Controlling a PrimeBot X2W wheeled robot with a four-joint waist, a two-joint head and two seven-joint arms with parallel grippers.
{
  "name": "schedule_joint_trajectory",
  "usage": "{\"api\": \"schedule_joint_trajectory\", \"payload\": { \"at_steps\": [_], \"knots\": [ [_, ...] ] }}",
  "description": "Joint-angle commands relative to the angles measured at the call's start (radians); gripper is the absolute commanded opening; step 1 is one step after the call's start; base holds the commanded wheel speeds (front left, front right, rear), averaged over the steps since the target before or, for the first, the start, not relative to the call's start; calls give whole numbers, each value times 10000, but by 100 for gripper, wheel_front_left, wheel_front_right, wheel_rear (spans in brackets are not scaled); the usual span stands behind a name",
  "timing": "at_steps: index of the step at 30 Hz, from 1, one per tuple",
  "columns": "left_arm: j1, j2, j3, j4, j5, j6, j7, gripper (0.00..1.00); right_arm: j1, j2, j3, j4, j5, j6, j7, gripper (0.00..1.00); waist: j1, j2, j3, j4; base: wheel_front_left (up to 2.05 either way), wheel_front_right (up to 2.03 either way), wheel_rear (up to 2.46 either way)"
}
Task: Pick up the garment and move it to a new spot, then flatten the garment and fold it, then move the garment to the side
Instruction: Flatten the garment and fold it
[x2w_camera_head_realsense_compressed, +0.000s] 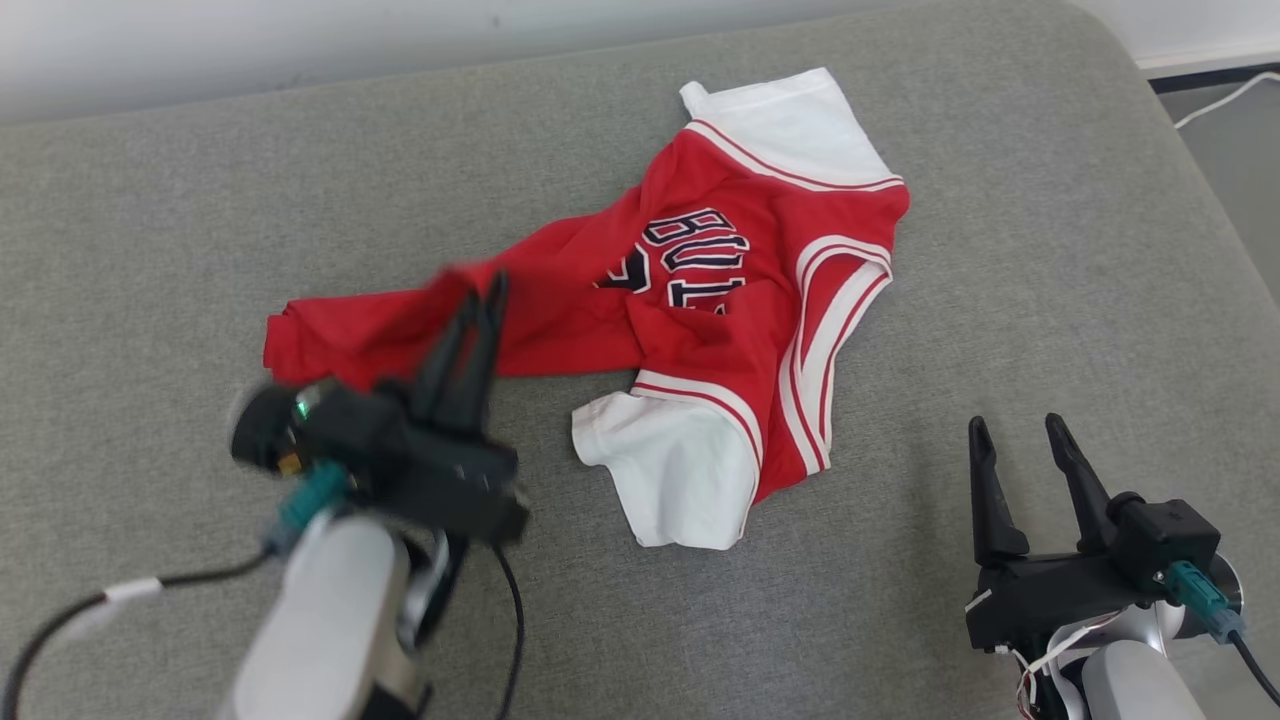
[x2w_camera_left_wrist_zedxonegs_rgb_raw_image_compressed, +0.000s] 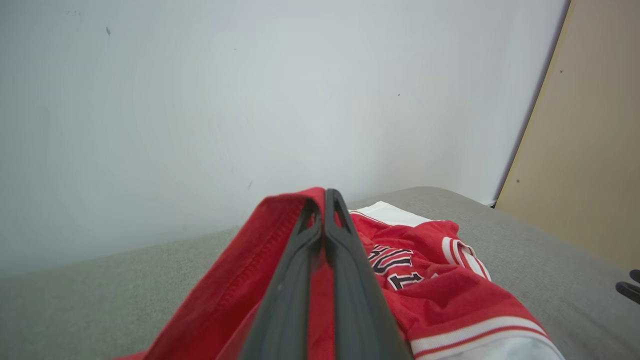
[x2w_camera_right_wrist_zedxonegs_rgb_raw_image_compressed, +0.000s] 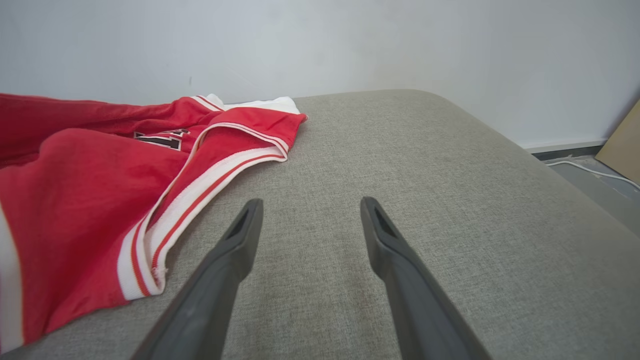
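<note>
On the middle of the grey padded surface (x2w_camera_head_realsense_compressed: 1050, 200) lies the garment (x2w_camera_head_realsense_compressed: 720, 330), a red jersey with white sleeves and dark lettering, crumpled, one white sleeve towards the far wall (x2w_camera_right_wrist_zedxonegs_rgb_raw_image_compressed: 350, 45) and the other towards the near edge. Its red left end stretches out to the left, and there the left hand (x2w_camera_head_realsense_compressed: 485, 290) pinches a fold of the hem, its two dark fingers pressed together on the cloth. The right hand (x2w_camera_head_realsense_compressed: 1017, 425) rests low at the near right, its fingers spread wide and holding nothing, apart from the jersey's striped edge. A pale cable (x2w_camera_head_realsense_compressed: 1225, 100) lies on the floor at the far right.
</note>
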Motion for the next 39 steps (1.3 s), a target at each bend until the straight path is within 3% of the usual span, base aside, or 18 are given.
{"api": "schedule_joint_trajectory", "payload": {
  "at_steps": [1, 3, 8, 16, 18, 19, 20, 21, 24, 29, 39],
  "knots": [
    [-376, 19, 174, -93, 216, -114, -13, 0, -123, 29, 44, -1, 23, -3, -4, 100, -1, -1, 20, 67, 0, 0, 0],
    [-946, 188, 479, 12, 457, -330, -13, 0, -138, 45, 95, -23, 43, -3, -4, 100, -1, -1, 35, 87, 0, 0, 0],
    [-2803, 1093, 411, 1834, 923, -998, -15, 0, -212, 39, 404, -64, 140, -3, -4, 100, -1, -1, 158, -105, 0, 0, 0],
    [-5308, 2503, -85, 4530, 1238, -1245, -15, 0, -275, 172, 724, -15, 221, -3, -4, 100, -1, -1, 450, -602, 0, 0, 0],
    [-5703, 2627, -234, 4920, 1203, -1269, -13, 0, -332, 204, 750, -23, 250, -3, -5, 100, -1, -1, 548, -675, 0, 0, 0],
    [-5848, 2715, -304, 5175, 1130, -1273, -12, 14, -357, 212, 772, -8, 278, -3, -4, 100, -1, -1, 593, -710, 0, 0, 0],
    [-5911, 2685, -463, 5466, 841, -1282, -12, 38, -373, 215, 799, 20, 304, -3, -4, 100, -1, -1, 629, -738, 0, 0, 0],
    [-5971, 2723, -826, 5837, 537, -1288, 88, 100, -387, 228, 869, 65, 335, -3, -5, 100, -1, -1, 667, -777, 0, 0, 0],
    [-6499, 3232, -1827, 6484, -251, -1282, 239, 100, -453, 198, 949, 153, 428, -3, -5, 100, -1, -1, 723, -796, 0, 0, 0],
    [-6298, 3473, -2494, 6896, -1430, -1289, 75, 100, -397, 131, 729, 246, 439, -3, -5, 100, -1, -1, 688, -499, 0, 0, 0],
    [-4427, 3184, -2640, 6521, -2746, -1289, -16, 100, -360, 45, 683, 204, 306, -3, -4, 100, -1, -1, 255, 176, 0, 0, 0]
  ]
}}
